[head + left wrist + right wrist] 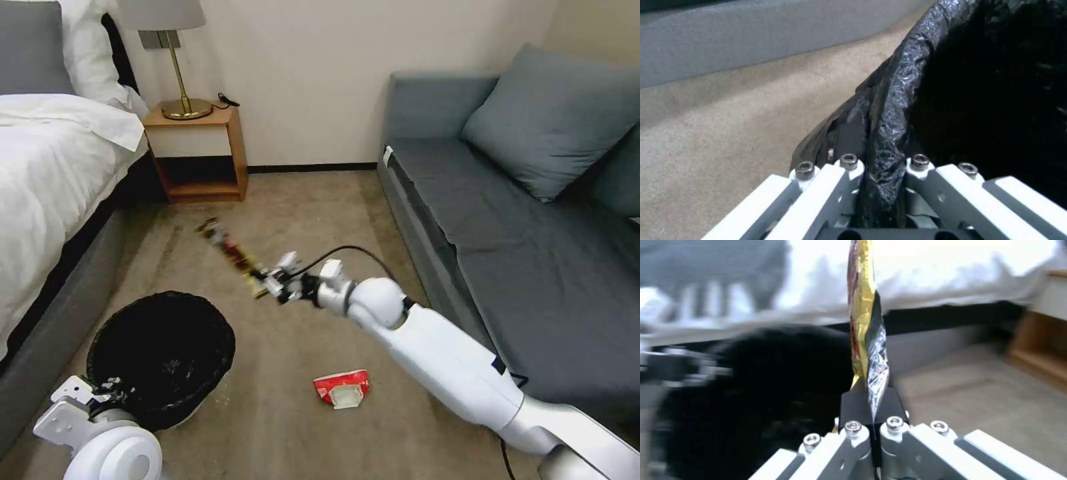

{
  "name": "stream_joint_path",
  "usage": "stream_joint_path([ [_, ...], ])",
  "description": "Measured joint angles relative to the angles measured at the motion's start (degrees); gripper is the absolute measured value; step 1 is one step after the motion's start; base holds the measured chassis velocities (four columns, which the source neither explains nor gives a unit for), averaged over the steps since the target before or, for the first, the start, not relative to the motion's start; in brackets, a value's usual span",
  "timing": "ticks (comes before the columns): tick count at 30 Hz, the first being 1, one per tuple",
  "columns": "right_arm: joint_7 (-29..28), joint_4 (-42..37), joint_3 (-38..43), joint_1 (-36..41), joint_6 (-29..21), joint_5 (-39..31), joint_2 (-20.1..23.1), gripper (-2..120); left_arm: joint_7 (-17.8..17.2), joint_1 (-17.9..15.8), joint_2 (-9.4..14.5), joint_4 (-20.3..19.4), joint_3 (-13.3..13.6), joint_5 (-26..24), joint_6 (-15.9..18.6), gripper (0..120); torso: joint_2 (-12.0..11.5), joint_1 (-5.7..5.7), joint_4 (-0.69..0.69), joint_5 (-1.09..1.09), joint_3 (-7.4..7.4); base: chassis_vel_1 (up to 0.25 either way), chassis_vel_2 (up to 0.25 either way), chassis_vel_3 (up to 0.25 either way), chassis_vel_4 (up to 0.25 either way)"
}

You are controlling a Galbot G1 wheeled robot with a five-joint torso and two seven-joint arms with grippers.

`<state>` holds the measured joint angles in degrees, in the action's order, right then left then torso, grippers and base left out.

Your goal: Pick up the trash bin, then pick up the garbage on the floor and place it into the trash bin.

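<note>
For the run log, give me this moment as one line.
left gripper: shut on trash bin rim | right gripper: shut on snack wrapper, beside bin | red-and-white packet: on floor

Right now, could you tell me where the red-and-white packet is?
In the head view, the red-and-white packet lies on the carpet, right of the trash bin and beneath the outstretched right arm, in front of the sofa.

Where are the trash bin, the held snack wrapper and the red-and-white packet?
trash bin (200,320): head view, bag-lined rim.
snack wrapper (865,316): right wrist view, mid-body above the pincer.
red-and-white packet (341,388): head view, its middle, on the carpet.
</note>
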<state>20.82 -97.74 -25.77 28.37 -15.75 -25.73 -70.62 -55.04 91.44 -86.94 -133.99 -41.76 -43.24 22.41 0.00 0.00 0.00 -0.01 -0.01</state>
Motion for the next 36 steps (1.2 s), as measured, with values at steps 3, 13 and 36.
stream_joint_path([
  [3,-0.8,0.6,-5.7,-2.2,-0.7,-0.2,-2.7,0,0.0,0.0,-0.4,0.0,0.4,0.2,0.0,0,0.0,0.00,0.01,0.00,0.00,0.000,0.000,0.000,0.000],
  [13,-1.6,9.3,-12.2,-7.1,-1.0,0.1,-9.5,0,0.0,0.1,-0.9,0.1,0.8,0.4,0.0,0,0.0,0.00,0.00,0.00,0.00,0.000,0.000,0.000,0.000],
  [36,-0.1,11.7,-15.0,-9.1,-5.3,1.9,-8.5,43,0.0,-0.4,-0.8,0.8,0.7,0.4,0.0,0,0.0,0.00,0.00,0.01,0.01,0.000,0.000,0.000,0.000],
])
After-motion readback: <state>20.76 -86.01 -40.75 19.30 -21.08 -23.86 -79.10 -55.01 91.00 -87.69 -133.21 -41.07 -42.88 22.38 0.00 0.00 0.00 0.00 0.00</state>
